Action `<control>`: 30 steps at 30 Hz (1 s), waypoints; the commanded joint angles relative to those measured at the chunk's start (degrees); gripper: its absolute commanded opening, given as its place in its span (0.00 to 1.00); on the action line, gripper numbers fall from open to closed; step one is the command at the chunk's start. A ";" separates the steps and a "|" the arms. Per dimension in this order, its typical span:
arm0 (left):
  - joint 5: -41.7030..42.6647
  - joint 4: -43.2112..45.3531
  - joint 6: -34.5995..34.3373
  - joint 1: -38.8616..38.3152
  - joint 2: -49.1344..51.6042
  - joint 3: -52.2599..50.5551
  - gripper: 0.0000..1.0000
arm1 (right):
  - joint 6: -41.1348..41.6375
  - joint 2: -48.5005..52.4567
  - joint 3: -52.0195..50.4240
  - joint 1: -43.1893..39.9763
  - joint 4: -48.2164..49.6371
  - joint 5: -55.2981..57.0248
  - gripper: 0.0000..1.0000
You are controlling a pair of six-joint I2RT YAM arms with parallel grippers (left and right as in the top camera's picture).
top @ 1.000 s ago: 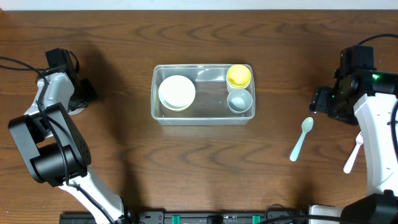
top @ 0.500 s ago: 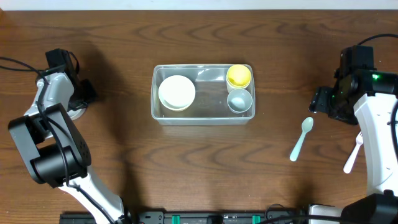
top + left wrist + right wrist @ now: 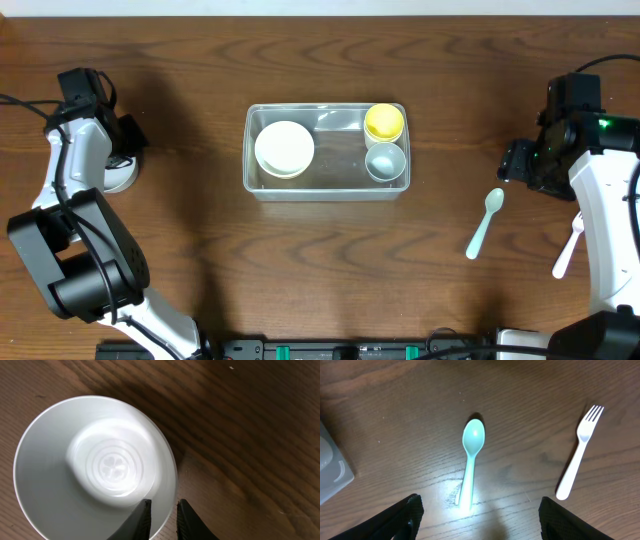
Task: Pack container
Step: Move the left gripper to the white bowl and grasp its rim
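No legible text, label, brand name or number appears in any view; the container [image 3: 326, 185] carries none. The only mark is a moulded four-lobed emblem, ringed by concentric circles, at the centre of the white bowl [image 3: 107, 467]. It has no readable characters.

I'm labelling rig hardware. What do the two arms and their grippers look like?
The left arm and right arm mix white shells with black joint housings, trailing thin black cables; the right carries a green light. The left gripper and right gripper have black fingers.
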 commanded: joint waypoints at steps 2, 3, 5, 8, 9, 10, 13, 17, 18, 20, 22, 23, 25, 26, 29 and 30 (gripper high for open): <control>-0.20 -0.13 0.33 -0.20 -0.42 0.50 0.20 | -0.72 -1.14 0.26 -0.28 -0.17 -0.02 0.76; -0.20 -0.11 0.35 -0.28 -0.39 0.39 0.20 | -0.70 -1.14 0.26 -0.28 -0.17 -0.04 0.76; -0.20 0.00 0.33 -0.48 -0.13 0.28 0.21 | -0.70 -1.14 0.26 -0.28 -0.15 -0.02 0.76; -0.17 0.04 0.35 -1.05 0.94 0.28 0.21 | -0.70 -1.14 0.26 -0.28 -0.13 -0.02 0.76; -0.17 0.04 0.35 -1.27 1.46 0.28 0.21 | -0.70 -1.14 0.26 -0.28 -0.15 -0.02 0.76; -0.17 0.07 0.35 -1.42 1.90 0.28 0.21 | -0.70 -1.14 0.26 -0.28 -0.15 -0.02 0.76; -0.17 0.04 0.35 -1.68 3.34 0.28 0.22 | -0.72 -1.14 0.26 -0.28 -0.15 -0.02 0.76; -0.26 0.09 0.35 -1.57 4.33 0.28 0.35 | -0.72 -1.14 0.26 -0.28 -0.15 -0.02 0.76; -0.28 0.11 0.35 -1.57 4.46 0.28 0.35 | -0.72 -1.14 0.26 -0.28 -0.15 -0.02 0.76; -0.28 0.28 0.35 -1.57 4.63 0.28 0.36 | -0.72 -1.14 0.26 -0.28 -0.15 -0.02 0.76; -0.28 0.48 0.35 -1.57 4.63 0.28 0.37 | -0.72 -1.14 0.26 -0.28 -0.15 -0.02 0.76; -0.28 0.52 0.35 -1.57 4.63 0.28 0.38 | -0.72 -1.14 0.26 -0.28 -0.15 -0.02 0.76; -0.28 0.46 0.35 -1.57 4.66 0.28 0.37 | -0.72 -1.14 0.26 -0.28 -0.15 -0.02 0.76; -0.28 0.48 0.35 -1.57 4.68 0.15 0.37 | -0.72 -1.14 0.26 -0.28 -0.15 -0.02 0.76; -0.28 0.68 0.35 -1.57 4.72 -0.70 0.33 | -0.72 -1.14 0.26 -0.28 -0.15 -0.02 0.76; -0.28 0.76 0.35 -1.57 4.74 -1.11 0.33 | -0.72 -1.14 0.26 -0.28 -0.15 -0.02 0.76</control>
